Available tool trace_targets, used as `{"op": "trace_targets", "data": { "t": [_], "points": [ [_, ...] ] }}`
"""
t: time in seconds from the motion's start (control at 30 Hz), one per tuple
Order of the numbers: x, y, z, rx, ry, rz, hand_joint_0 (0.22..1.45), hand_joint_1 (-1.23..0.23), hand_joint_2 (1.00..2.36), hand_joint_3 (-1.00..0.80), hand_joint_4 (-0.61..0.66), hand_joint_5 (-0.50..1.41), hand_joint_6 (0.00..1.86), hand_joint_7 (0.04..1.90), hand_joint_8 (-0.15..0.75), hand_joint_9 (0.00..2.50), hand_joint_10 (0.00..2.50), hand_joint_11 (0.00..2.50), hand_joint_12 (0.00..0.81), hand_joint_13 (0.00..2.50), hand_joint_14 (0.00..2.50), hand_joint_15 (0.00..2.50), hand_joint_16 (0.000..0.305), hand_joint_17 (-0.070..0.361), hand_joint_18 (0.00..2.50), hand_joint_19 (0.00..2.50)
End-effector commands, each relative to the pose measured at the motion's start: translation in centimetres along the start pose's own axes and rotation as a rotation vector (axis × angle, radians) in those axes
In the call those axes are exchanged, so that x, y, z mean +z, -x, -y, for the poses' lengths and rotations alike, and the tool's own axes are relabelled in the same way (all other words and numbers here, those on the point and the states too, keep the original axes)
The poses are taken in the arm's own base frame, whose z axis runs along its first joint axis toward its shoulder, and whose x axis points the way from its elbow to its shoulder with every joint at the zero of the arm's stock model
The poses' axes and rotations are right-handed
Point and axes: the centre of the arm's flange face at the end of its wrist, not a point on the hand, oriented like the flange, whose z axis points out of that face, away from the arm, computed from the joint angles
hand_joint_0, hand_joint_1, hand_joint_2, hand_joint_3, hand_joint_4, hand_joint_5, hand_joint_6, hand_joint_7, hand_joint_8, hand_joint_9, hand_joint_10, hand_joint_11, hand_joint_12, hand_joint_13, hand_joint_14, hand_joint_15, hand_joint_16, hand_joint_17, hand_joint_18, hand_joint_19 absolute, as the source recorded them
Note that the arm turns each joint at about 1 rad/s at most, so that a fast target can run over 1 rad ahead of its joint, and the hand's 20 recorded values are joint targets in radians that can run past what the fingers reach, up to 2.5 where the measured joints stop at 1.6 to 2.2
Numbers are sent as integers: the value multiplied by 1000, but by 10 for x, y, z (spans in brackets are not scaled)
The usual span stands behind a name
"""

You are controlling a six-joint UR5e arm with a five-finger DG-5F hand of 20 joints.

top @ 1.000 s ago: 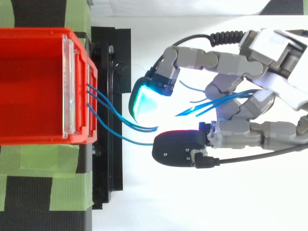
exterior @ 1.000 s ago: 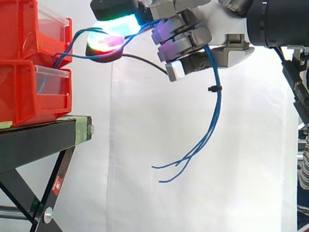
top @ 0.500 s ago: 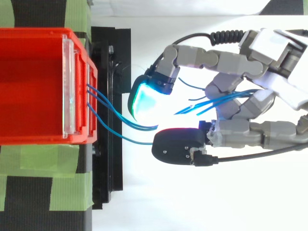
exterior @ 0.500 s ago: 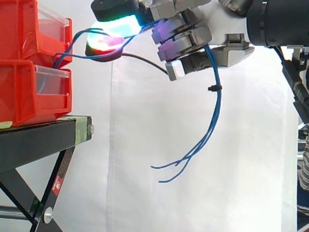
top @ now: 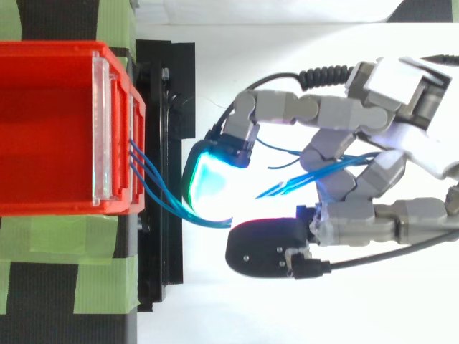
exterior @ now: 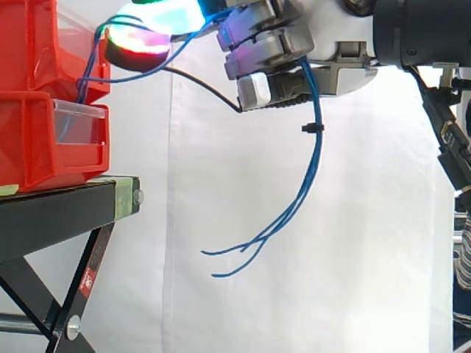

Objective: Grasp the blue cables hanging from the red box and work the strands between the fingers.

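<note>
Side view: thin, curving blue cables (exterior: pixel 319 118)

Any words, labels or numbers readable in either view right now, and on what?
No text is legible.
Red sticker on the black stand: print too small to read.
Clear panels on the red bins: no writing seen.
Hand, fingers curled round the blue cables: no readable marks.
</note>
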Motion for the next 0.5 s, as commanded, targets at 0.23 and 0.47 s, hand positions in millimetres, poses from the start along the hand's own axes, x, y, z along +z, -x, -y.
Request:
{"op": "trace_targets", "data": {
  "t": [0.23, 0.47],
  "points": [
    [1, -2, -2, 100, 20, -16, 1337, -736, 1002, 351, 57, 605, 5, 1443, 532, 1780, 2500, 2500, 684, 1959, 2500, 1706, 243, 182, 2500, 603],
    [1, -2, -2, 133, 18, -17, 962, -764, 1489, 129, 98, 572, 5, 1404, 532, 1780, 2500, 2500, 684, 1959, 2500, 1706, 243, 182, 2500, 603]
  ]
}}
